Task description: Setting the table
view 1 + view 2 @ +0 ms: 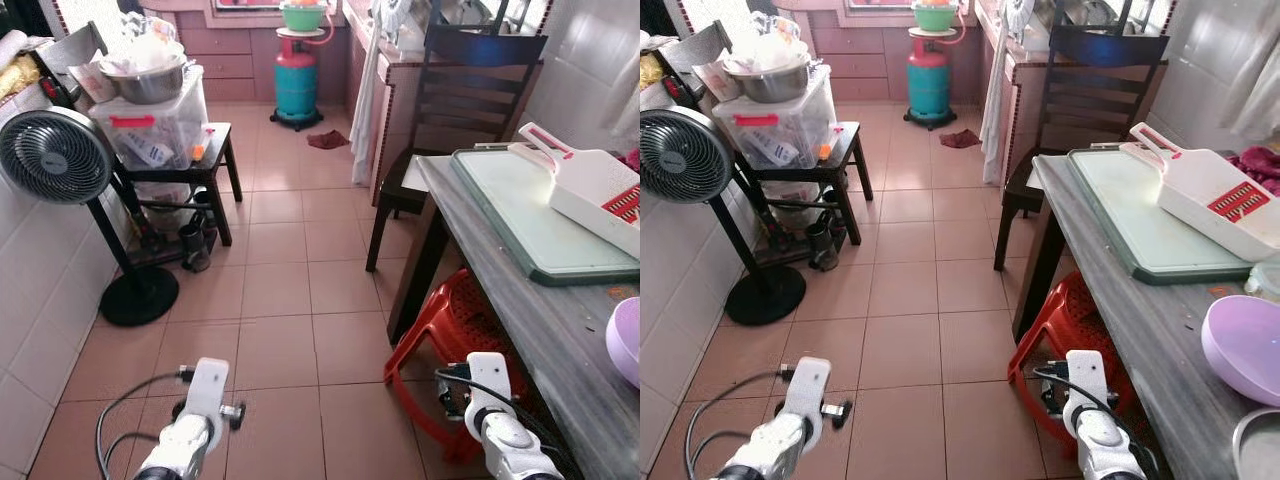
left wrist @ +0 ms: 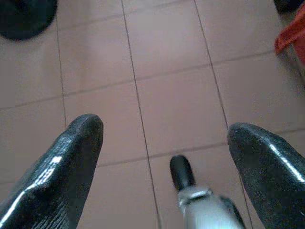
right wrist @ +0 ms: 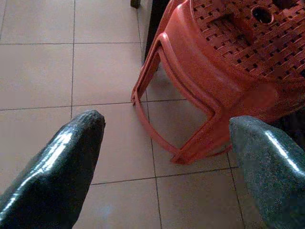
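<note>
We stand in a tiled kitchen with the grey table (image 1: 1120, 290) running along our right side, up and to the right of the right gripper (image 3: 164, 157), which hangs low over the floor with its two fingers spread wide and nothing between them. Directly below and ahead of that gripper sits the red plastic stool (image 3: 224, 71), tucked under the table's edge. On the table, farther forward than the gripper, lies the green cutting board (image 1: 1145, 215) with a white slicer (image 1: 1210, 195) resting across its far corner; nearer to us, level with the gripper but above it, sits the purple bowl (image 1: 1245, 350), the likeliest thing to set out. The left gripper (image 2: 164, 167) also hangs low on the opposite side, fingers parted and empty, over bare tile, well away from the fan (image 1: 55, 155) ahead of it. We judge the task barely begun: both arms are moving, but empty. To do this step well, we should turn toward the table first, lift the right arm clear of the stool and table edge, then approach the bowl's rim from above rather than from the side.
</note>
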### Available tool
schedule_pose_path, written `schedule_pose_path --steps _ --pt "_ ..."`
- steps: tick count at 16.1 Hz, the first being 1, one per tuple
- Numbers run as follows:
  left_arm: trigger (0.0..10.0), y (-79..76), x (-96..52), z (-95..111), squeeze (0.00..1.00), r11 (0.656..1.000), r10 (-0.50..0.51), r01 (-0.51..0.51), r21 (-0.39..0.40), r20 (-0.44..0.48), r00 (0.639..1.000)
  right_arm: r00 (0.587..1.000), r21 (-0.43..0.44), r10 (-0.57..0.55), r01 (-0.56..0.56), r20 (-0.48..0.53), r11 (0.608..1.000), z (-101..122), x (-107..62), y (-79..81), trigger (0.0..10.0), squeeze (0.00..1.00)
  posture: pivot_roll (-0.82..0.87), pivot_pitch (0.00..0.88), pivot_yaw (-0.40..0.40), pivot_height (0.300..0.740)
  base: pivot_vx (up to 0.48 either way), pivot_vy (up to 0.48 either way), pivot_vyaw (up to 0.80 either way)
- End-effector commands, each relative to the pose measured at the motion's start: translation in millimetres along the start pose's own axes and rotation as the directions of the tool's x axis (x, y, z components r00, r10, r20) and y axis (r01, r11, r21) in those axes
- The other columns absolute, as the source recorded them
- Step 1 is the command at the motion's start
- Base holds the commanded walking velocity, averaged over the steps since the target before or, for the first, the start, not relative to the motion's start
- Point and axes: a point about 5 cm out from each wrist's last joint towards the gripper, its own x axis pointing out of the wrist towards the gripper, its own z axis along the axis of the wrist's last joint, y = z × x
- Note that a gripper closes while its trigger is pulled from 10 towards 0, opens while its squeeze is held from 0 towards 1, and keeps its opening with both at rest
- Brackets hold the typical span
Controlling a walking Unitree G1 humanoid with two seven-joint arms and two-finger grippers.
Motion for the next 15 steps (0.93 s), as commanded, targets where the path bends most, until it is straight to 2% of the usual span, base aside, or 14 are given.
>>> schedule_pose_path --steps 1,3,6,11,15 --pt "10.0 3.7 -1.0 -5.4 0.0 1.0 0.006 -0.005 0.018 -0.022 1.0 1.0 -0.011 0.009 -0.009 0.012 1.0 4.7 1.7 2.9 10.0 0.0 -0.02 0.0 -0.017 0.74 0.0 0.0 0.0" --pt "10.0 6.1 -3.0 -15.4 0.0 1.0 0.005 -0.003 0.026 -0.058 0.998 1.0 -0.01 0.014 -0.014 0.001 1.0 1.3 1.3 5.7 10.0 0.0 -0.02 0.0 -0.012 0.74 0.0 0.0 0.0" --pt "10.0 1.0 -2.2 -15.0 0.0 0.999 -0.006 0.009 0.043 -0.071 0.997 1.0 0.005 0.002 -0.002 0.003 1.0 -0.6 0.7 7.0 10.0 0.0 -0.03 0.0 -0.006 0.74 0.0 0.169 0.72" --pt "10.0 -8.1 0.3 -7.7 0.0 0.997 -0.014 0.02 0.072 -0.076 0.997 1.0 0.003 -0.002 0.002 0.005 1.0 -2.7 0.0 7.6 10.0 0.0 -0.03 0.0 -0.004 0.74 0.0 0.337 0.0" --pt "10.0 -4.6 -0.4 -10.3 0.0 0.994 -0.01 0.019 0.104 -0.083 0.996 1.0 0.012 -0.004 0.004 0.004 1.0 -3.0 0.0 8.9 10.0 0.0 -0.03 0.0 0.001 0.74 0.0 0.346 0.0"
